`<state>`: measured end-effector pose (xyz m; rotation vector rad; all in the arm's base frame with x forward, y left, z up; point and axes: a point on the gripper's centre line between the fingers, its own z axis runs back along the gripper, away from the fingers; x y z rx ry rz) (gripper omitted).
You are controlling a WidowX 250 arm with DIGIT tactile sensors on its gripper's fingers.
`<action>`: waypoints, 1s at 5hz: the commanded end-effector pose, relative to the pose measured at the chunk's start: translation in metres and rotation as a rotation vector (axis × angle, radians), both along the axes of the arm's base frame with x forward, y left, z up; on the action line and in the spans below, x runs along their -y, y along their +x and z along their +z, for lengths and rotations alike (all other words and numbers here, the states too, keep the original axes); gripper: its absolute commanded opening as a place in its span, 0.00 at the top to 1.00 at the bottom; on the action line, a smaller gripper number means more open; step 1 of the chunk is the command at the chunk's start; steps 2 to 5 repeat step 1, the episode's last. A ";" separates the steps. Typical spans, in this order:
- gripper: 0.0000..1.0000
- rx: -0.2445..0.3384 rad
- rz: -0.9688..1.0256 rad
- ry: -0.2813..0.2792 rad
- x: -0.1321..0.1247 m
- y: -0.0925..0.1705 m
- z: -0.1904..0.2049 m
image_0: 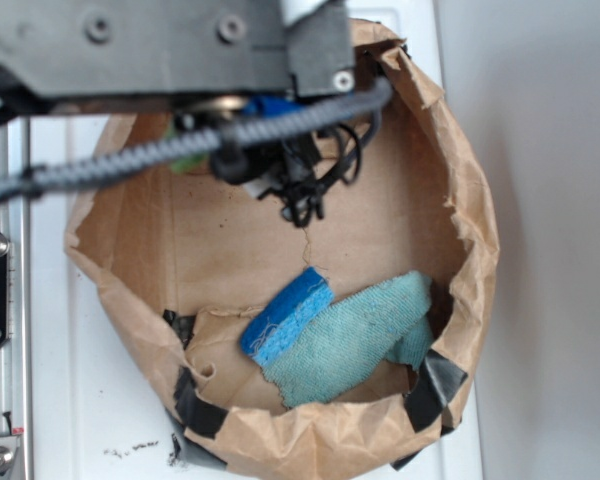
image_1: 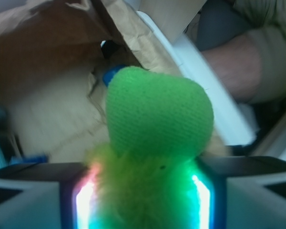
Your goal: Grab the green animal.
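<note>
The green animal (image_1: 157, 114) fills the middle of the wrist view. Its pale green round head stands above the jaws, and its fuzzy lime body sits between the two lit pads. My gripper (image_1: 143, 193) is shut on that fuzzy body, with both pads (image_1: 83, 198) pressed against it. In the exterior view the arm covers the gripper at the back of the paper bag, and only a sliver of the green animal (image_0: 187, 160) shows under the grey cable.
The brown paper bag (image_0: 477, 235) is rolled down into a wide basin. A blue sponge (image_0: 288, 313) and a teal terry cloth (image_0: 365, 335) lie on its floor near the front. A blue object (image_0: 270, 104) sits under the arm. A person's forearm (image_1: 238, 62) lies outside the bag.
</note>
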<state>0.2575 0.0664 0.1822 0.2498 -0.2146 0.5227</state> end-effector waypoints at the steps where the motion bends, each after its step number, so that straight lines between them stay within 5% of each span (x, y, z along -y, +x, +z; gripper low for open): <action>1: 0.00 -0.006 -0.010 -0.034 -0.012 0.018 0.035; 5: 0.00 -0.006 -0.010 -0.034 -0.012 0.018 0.035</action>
